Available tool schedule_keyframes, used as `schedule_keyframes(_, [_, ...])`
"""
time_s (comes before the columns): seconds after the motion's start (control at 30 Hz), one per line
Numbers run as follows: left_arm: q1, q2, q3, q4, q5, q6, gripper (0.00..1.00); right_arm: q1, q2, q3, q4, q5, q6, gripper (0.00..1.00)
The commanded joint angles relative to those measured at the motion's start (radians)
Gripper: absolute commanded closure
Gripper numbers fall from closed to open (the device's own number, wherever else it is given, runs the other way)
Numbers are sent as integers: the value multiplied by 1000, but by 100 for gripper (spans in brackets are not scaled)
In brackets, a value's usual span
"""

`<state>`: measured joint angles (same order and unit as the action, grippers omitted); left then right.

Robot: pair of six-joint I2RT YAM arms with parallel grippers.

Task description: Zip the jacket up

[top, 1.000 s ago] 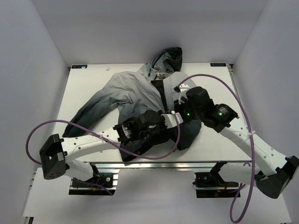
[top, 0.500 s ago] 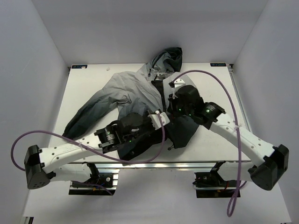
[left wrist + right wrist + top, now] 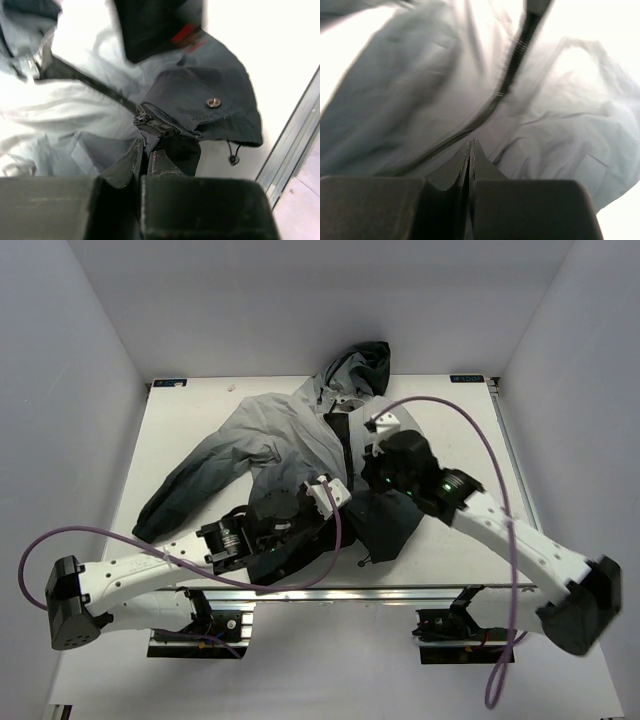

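**Both hands down on the jacket front, fingers closed up**

You had the jacket point(image 3: 270, 440) lying across the middle of the white counter point(image 3: 200, 405). Its hood point(image 3: 360, 365) was at the far edge and one long sleeve point(image 3: 175, 495) trailed toward the near left. The cloth faded from pale grey at the shoulders to black at the hem.

Your left hand point(image 3: 332, 498) sat on the dark lower front, and your right hand point(image 3: 372, 452) was just beyond it, higher up the front opening.

In the left wrist view, the left hand's fingers point(image 3: 131, 162) were drawn almost together, with only a sliver between them. They were over dark cloth, but I could not tell whether any of it was caught. The zipper slider point(image 3: 152, 126) lay just past the fingertips. To its right was the black hem corner with a metal snap point(image 3: 213, 102), and a cord toggle point(image 3: 231, 159) rested on the counter below it.

In the right wrist view, the right hand's fingers point(image 3: 482, 167) were pressed flat against each other, tips at the pale grey fabric. That view was blurred, so I could not tell whether they gripped the cloth. The zipper teeth point(image 3: 515, 60) ran away from the tips toward the upper right.
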<state>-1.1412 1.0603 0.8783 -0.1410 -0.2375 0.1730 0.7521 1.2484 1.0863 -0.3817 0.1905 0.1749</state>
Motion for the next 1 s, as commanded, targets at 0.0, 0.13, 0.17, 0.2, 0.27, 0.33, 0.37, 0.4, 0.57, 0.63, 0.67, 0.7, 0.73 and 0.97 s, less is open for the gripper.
schedule_keyframes(0.0, [-3,12,-58,89,-81,-90,100,0,-176,-90,110,-175,1,100])
schedule_keyframes(0.13, [-3,33,-124,219,-227,-125,100,0,-244,-176,113,-305,43,99])
schedule_keyframes(0.17, [-3,35,-136,277,-229,-118,100,0,-247,-187,113,-318,51,95])
schedule_keyframes(0.2, [-3,36,-153,302,-223,-97,100,-2,-245,-212,119,-324,60,91])
schedule_keyframes(0.27, [-3,43,-145,320,-191,-87,100,0,-239,-221,127,-327,74,91])
schedule_keyframes(0.33, [-3,55,-102,279,-148,-95,100,-2,-234,-229,129,-307,84,89])
schedule_keyframes(0.37, [-3,58,-85,209,-125,-105,100,-2,-236,-230,129,-304,93,88])
schedule_keyframes(0.4, [-3,64,-55,167,-108,-119,100,0,-237,-235,129,-300,98,84])
schedule_keyframes(0.57, [-3,47,-27,-50,-10,-240,100,0,-259,-244,99,-327,68,58])
schedule_keyframes(0.63, [-3,17,-54,-45,6,-250,100,0,-289,-271,110,-454,-10,49])
schedule_keyframes(0.67, [-2,7,-64,-33,12,-253,100,0,-323,-285,116,-492,-81,43])
schedule_keyframes(0.7, [-3,-3,-73,-17,15,-250,100,0,-340,-298,135,-523,-112,37])
schedule_keyframes(0.73, [-3,-16,-81,10,18,-244,100,0,-355,-316,141,-558,-132,27])
schedule_keyframes(0.97, [-3,9,-39,18,-26,-221,100,1,-391,-289,95,-637,-247,11])
